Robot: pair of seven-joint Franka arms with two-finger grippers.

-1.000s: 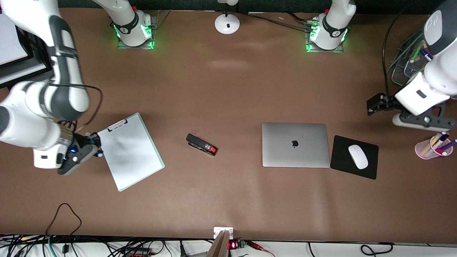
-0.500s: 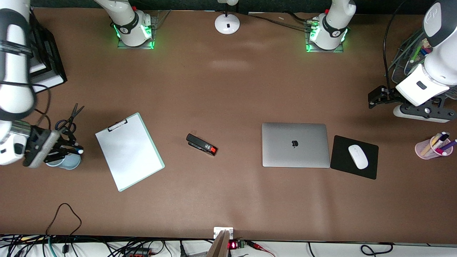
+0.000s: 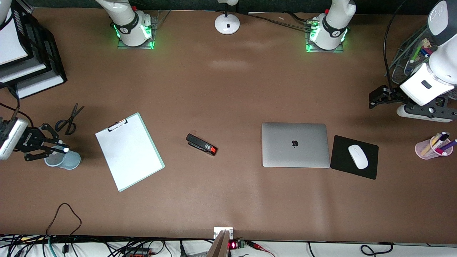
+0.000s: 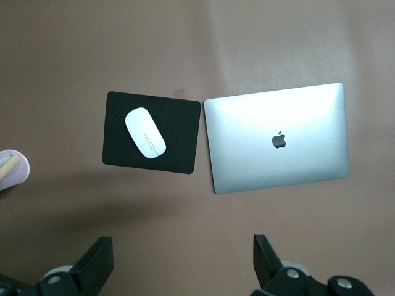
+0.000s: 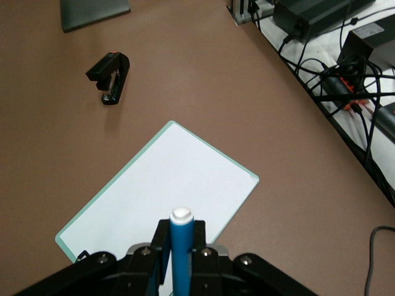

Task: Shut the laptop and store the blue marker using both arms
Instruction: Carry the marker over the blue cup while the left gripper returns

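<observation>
The right gripper has swung off the clipboard and now hangs over the blue cup, fingers clamped on the blue marker. The laptop lies shut beside the mouse pad. The left gripper waits, fingers spread.

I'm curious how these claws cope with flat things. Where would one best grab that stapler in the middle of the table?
Probably across the stapler's narrow black body, near its middle, coming straight down from above. It lies flat and alone on the table, long and slim, so fingers would close on its two long sides.
</observation>
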